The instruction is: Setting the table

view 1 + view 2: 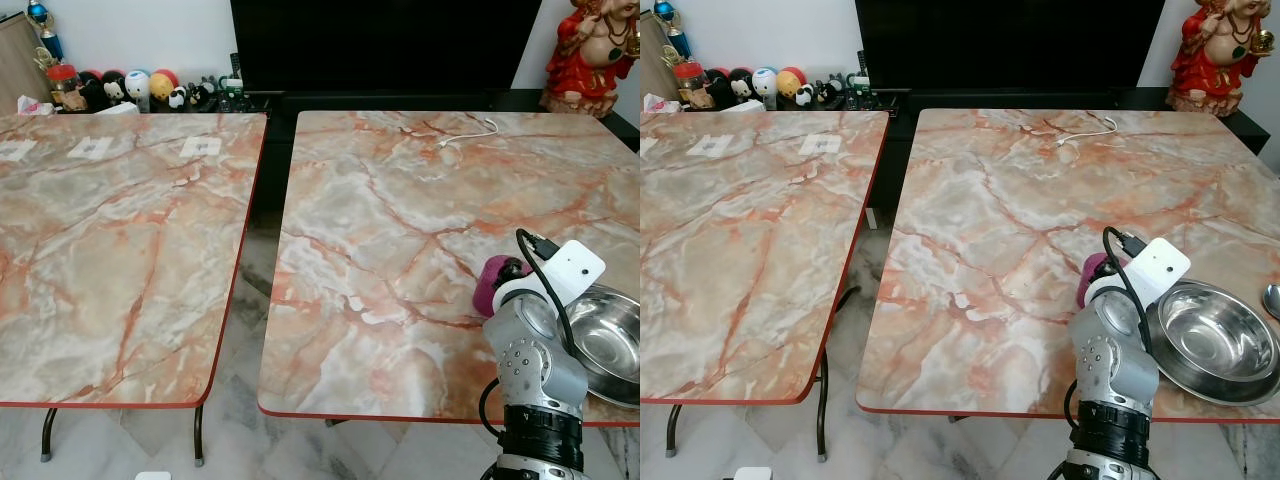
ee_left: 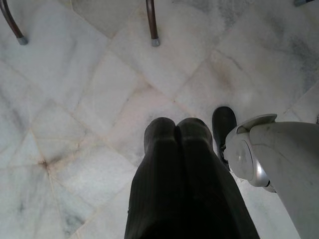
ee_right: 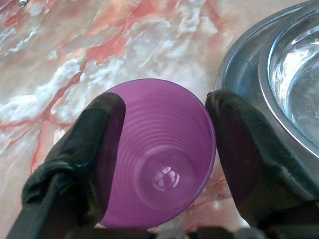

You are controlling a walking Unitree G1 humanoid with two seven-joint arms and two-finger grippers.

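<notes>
Closest in, seen from my right wrist: purple cup (image 3: 158,158), upright, mouth toward the lens, ribbed inside, a pale glint at its bottom. My right gripper (image 3: 164,149) is clamped around it, one black finger (image 3: 82,149) pressed to one side of the rim, the other to the opposite side. The cup sits over the marble-pattern table (image 1: 400,210), near the front edge on my right.

Just beside the cup: steel bowl (image 1: 1212,340), shiny and resting on a steel plate (image 3: 239,59). One finger lies between cup and plate rim; cannot tell if it touches the metal. From the head, my right arm (image 1: 1110,370) rises in front of the table edge and covers most of the cup; only a purple sliver shows past the wrist.

A spoon tip (image 1: 1272,298) lies at the far right of the table. White cable (image 1: 470,132) near the back edge.

Second table (image 1: 110,240) stands to my left, a gap between the two. Three white slips (image 1: 200,146) along its far side.

Left gripper (image 2: 177,149) hangs low over the white marble floor (image 2: 75,124), fingers pressed together, holding nothing.
</notes>
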